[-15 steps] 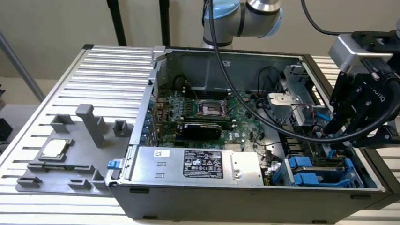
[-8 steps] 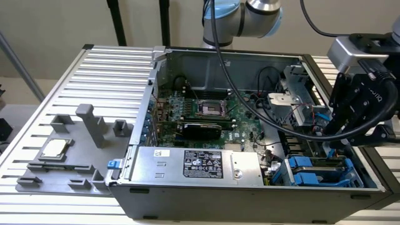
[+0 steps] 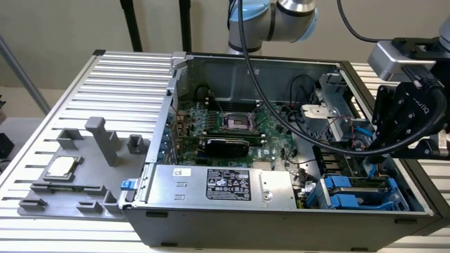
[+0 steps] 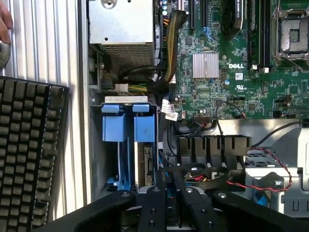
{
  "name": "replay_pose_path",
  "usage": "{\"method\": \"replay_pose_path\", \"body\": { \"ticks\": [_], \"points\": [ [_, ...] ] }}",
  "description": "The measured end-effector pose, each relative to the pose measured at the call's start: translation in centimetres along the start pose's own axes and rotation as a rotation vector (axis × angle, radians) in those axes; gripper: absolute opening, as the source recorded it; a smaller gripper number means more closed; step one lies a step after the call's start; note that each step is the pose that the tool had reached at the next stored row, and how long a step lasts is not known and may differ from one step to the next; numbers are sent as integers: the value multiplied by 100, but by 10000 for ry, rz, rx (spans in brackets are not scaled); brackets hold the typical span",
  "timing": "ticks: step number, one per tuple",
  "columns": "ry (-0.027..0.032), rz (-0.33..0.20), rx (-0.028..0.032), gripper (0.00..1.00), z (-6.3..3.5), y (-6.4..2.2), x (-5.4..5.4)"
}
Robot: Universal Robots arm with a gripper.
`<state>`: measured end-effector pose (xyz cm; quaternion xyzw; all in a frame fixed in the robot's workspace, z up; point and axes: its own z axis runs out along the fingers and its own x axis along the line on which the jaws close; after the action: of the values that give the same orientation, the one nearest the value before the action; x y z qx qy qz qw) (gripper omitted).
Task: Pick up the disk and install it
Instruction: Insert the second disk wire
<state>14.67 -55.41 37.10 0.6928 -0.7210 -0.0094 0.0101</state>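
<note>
The disk [image 4: 146, 163] stands edge-on in the drive bay at the case's front corner. It is a thin silver-grey slab between blue carrier rails [image 4: 128, 126]. In the exterior view the disk [image 3: 365, 182] lies among the blue carriers [image 3: 344, 192] at the exterior view's lower right. My gripper [image 3: 372, 150] hangs over the case's right side, just behind that bay. In the wrist view the gripper [image 4: 171, 186] sits right beside the bay's end, above black cable clips and wires. I cannot tell whether it touches the disk.
The open computer case [image 3: 281, 226] holds a motherboard [image 3: 232, 126] and a silver power supply box [image 3: 218, 184]. A thick black cable [image 3: 281, 116] sags across it. A grey fixture with a CPU chip [image 3: 60, 166] is at the exterior view's left. A keyboard [image 4: 29, 154] and a hand [image 4: 4, 21] lie outside the case.
</note>
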Motion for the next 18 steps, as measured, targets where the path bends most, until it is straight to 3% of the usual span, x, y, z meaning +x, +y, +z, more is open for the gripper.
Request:
{"method": "replay_pose_path", "body": {
  "ticks": [6,11,18],
  "points": [
    [2,0,0,17,1,24,-1],
    [-50,-1,0,17,7,171,8],
    [-102,-3,142,17,96,172,124]
  ]
}}
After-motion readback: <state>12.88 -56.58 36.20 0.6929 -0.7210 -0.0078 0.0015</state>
